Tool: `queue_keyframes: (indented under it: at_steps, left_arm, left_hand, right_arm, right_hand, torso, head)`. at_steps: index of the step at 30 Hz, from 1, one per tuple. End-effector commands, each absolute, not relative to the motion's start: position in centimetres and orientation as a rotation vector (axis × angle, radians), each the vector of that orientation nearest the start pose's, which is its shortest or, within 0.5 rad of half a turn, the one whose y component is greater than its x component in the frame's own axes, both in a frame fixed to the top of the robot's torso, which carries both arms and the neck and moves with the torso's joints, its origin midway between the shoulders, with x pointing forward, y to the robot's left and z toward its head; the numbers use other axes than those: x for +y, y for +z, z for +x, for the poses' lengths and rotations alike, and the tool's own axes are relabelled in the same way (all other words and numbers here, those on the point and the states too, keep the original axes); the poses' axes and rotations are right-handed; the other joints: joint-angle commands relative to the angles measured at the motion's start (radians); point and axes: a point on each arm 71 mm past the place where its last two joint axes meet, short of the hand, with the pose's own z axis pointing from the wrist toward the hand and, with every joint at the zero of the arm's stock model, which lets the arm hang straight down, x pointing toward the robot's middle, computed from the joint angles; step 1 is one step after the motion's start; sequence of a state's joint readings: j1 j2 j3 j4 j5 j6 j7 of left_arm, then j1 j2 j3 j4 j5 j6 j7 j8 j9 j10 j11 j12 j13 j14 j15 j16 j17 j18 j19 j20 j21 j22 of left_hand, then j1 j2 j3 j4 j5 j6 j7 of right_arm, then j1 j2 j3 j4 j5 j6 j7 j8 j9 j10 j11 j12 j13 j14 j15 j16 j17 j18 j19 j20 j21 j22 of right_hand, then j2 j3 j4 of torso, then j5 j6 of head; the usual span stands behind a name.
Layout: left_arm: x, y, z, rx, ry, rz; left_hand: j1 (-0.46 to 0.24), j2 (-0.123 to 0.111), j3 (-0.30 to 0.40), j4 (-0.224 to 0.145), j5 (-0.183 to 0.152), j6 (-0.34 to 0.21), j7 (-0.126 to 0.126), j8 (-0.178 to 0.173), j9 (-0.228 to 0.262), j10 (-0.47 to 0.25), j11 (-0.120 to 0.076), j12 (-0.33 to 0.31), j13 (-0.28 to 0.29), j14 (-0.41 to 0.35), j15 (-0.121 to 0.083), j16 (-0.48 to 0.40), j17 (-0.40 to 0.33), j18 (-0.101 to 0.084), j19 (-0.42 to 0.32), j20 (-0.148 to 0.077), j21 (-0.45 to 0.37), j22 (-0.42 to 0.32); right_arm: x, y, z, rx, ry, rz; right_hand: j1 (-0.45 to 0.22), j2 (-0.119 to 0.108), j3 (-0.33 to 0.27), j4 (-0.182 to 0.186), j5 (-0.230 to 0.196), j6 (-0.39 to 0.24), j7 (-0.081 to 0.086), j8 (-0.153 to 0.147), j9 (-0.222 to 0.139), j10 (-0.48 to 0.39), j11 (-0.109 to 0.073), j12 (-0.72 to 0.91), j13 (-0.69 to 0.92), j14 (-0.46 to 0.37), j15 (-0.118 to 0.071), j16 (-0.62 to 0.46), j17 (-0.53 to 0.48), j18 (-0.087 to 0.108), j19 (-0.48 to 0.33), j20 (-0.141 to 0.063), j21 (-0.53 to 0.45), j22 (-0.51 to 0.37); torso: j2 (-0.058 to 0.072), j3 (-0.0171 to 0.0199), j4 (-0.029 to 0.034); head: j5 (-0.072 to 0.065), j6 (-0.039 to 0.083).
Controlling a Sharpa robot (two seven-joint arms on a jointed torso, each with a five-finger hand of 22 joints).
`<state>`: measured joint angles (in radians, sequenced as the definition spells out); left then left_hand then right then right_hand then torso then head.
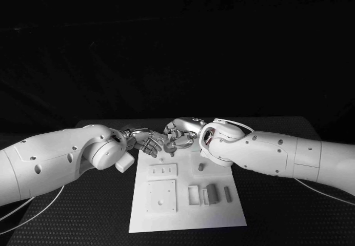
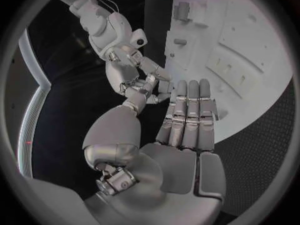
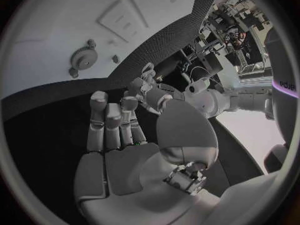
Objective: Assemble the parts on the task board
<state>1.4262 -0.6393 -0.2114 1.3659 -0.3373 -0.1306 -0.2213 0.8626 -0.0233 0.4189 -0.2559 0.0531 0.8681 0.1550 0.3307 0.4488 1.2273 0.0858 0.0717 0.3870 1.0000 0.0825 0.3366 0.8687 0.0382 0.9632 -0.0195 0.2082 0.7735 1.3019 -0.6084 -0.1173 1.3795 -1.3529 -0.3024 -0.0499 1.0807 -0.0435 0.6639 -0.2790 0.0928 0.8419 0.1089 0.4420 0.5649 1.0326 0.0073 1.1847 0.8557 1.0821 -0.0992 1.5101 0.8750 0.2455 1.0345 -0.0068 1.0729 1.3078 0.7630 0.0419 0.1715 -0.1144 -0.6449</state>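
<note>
The white board point(image 1: 189, 210) lies flat in the middle of the black worktop point(image 1: 281, 215), its far edge just below the two hands. On the board, a small grey peg point(image 1: 200, 166) stands upright near the far edge, a cluster of grey and white blocks point(image 1: 209, 194) sits toward the right side, and two raised white plates point(image 1: 162, 195) occupy the left side. The right wrist view also shows a gear point(image 3: 82, 59) lying on the board near its edge.

Just beyond the board's far edge the two hands meet over the worktop, fingertips close together. The left hand point(image 1: 145, 141) reaches in from the board's left, its fingers point(image 2: 187, 110) straight and side by side in the left wrist view, nothing in the palm. The right hand point(image 1: 181, 134) comes in from the board's right; in the right wrist view its fingers point(image 3: 106, 125) are curled and slightly parted, the palm bare. The left wrist view shows the right hand's fingertips beside the board's edge; whether they pinch a small part there cannot be told.

Thin cables point(image 1: 26, 212) trail from the left arm across the worktop, well left of the board.
</note>
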Motion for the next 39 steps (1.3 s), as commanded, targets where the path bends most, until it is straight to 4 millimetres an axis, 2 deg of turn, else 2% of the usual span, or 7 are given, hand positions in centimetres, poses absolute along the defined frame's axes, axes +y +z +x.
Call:
queue_keyframes:
  at_steps: [1,24,30,36,39]
  left_arm:
    - [14.62,-16.97,52.17,2.117,-1.07,-0.735]
    - [14.18,-17.17,52.24,2.123,-1.088,-0.744]
    - [14.07,-17.19,52.22,2.125,-1.092,-0.74]
    - [14.33,-17.21,52.32,2.123,-1.084,-0.746]
    - [14.36,-17.21,52.37,2.122,-1.083,-0.746]
  left_hand:
    - [-0.012,0.0,0.004,-0.005,-0.004,0.001,-0.009,0.0,-0.001,0.0,-0.007,-0.001,-0.001,-0.007,0.002,-0.003,-0.001,0.007,-0.004,0.005,-0.004,0.001]
    - [-0.005,0.019,0.01,-0.015,-0.004,0.016,-0.009,0.003,-0.001,0.015,-0.012,0.003,-0.002,-0.003,0.0,-0.004,0.001,0.005,0.0,0.003,-0.01,0.003]
    - [0.005,0.039,0.017,-0.024,-0.003,0.022,-0.012,0.004,-0.002,0.02,-0.013,0.003,-0.003,-0.002,-0.001,-0.005,0.002,0.004,0.001,0.003,-0.013,0.005]
    - [0.031,0.075,0.027,-0.033,-0.003,0.054,-0.018,0.016,0.001,0.049,-0.024,0.014,0.002,0.01,-0.007,0.0,0.007,0.001,0.007,-0.001,-0.016,0.009]
    - [0.055,0.077,0.056,-0.026,-0.004,0.069,-0.02,0.02,0.001,0.063,-0.029,0.018,0.005,0.016,-0.01,0.003,0.011,-0.001,0.012,-0.004,-0.017,0.012]
  right_arm:
    - [-11.39,-16.76,51.0,1.657,0.78,-0.257]
    - [-10.65,-16.79,50.73,1.669,0.799,-0.274]
    - [-10.71,-16.83,50.84,1.672,0.794,-0.272]
    - [-10.76,-16.85,50.87,1.673,0.793,-0.271]
    - [-10.66,-16.83,50.79,1.674,0.797,-0.274]
  right_hand:
    - [0.0,0.01,-0.003,-0.006,0.003,0.193,-0.029,0.003,0.001,-0.042,-0.033,0.003,0.001,0.015,-0.023,0.002,0.001,0.016,0.003,-0.004,0.004,0.016]
    - [-0.002,0.01,-0.003,-0.008,0.003,0.193,-0.029,0.002,0.002,-0.041,-0.033,0.002,0.002,0.016,-0.023,0.001,0.001,0.016,0.004,-0.005,0.004,0.015]
    - [-0.002,0.01,-0.003,-0.008,0.003,0.193,-0.029,0.002,0.003,-0.041,-0.033,0.002,0.002,0.016,-0.023,0.001,0.001,0.016,0.004,-0.005,0.003,0.015]
    - [-0.003,0.011,-0.003,-0.008,0.003,0.193,-0.029,0.002,0.003,-0.041,-0.033,0.002,0.002,0.016,-0.023,0.0,0.001,0.016,0.004,-0.005,0.003,0.015]
    - [-0.003,0.01,-0.003,-0.008,0.003,0.193,-0.029,0.002,0.003,-0.041,-0.033,0.002,0.002,0.016,-0.023,0.0,0.001,0.016,0.004,-0.005,0.003,0.015]
  torso:
    - [0.0,-0.0006,0.0007]
    - [0.0,0.0008,-0.0003]
    - [0.0,0.0002,0.0003]
    - [0.0,0.0001,0.0004]
    - [0.0,0.0001,0.0004]
  head:
    - [-0.002,0.001]
    - [-0.004,-0.003]
    - [-0.007,-0.004]
    - [-0.008,-0.005]
    - [-0.008,-0.005]
